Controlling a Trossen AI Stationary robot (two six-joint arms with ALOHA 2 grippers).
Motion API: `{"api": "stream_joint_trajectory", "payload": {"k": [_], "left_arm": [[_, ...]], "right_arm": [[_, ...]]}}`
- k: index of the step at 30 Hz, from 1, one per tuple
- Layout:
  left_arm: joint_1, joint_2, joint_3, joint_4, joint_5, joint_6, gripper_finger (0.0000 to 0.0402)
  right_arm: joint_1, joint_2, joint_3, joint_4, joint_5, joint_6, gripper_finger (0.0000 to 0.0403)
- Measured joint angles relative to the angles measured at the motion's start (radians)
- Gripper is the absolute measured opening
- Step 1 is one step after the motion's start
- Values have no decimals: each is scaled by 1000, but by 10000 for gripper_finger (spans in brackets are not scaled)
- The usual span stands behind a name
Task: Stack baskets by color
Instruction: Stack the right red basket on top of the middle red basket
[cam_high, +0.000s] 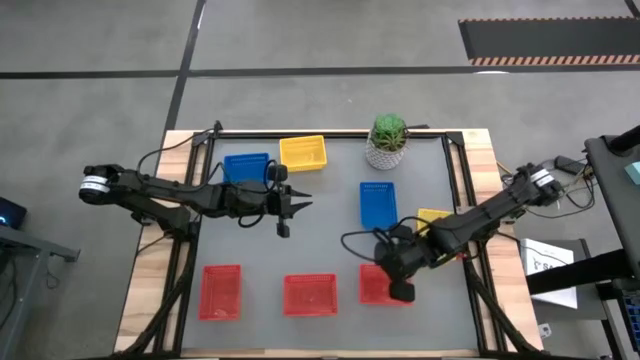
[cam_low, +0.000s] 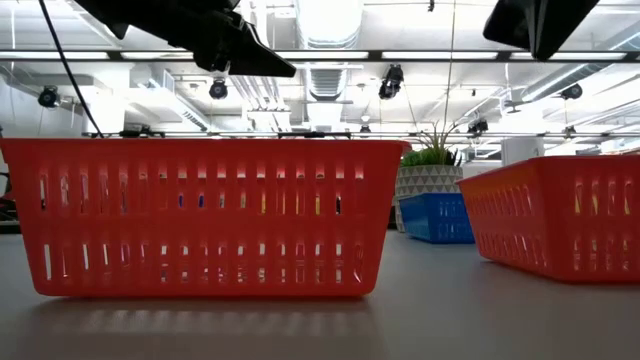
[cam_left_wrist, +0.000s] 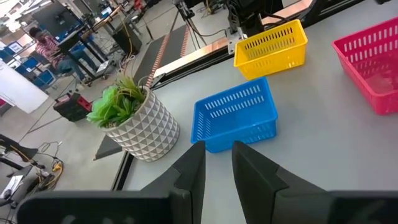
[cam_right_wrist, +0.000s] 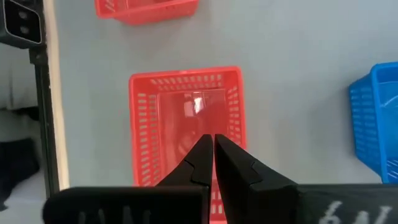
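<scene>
While the rightmost red basket (cam_high: 375, 285) lies directly under it, we see the right gripper (cam_high: 402, 291) with its fingers pressed together, holding nothing. We count three red baskets in a row along the near edge, two blue, two yellow. Over the table's middle, beside one blue basket (cam_high: 246, 166), the left gripper (cam_high: 296, 203) stands narrowly parted and empty.

We see the yellow plastic mesh basket (cam_high: 433, 216) near the table's right edge only in part, the right arm covering most of it. The right-hand red mesh basket (cam_high: 377, 285) is partly hidden beneath the right gripper (cam_high: 402, 292). In the low view, another red mesh basket (cam_low: 565, 214) is cut off by the picture's edge.
</scene>
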Motion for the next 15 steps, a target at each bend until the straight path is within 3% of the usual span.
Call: {"api": "stream_joint_trajectory", "payload": {"k": [6,15], "left_arm": [[0,-3,-1,1,1,0,63],[-8,-17,-2,1,1,-27,63]], "right_arm": [[19,96,110,-59,-59,40,27],[78,210,189,-152,-65,91,132]]}}
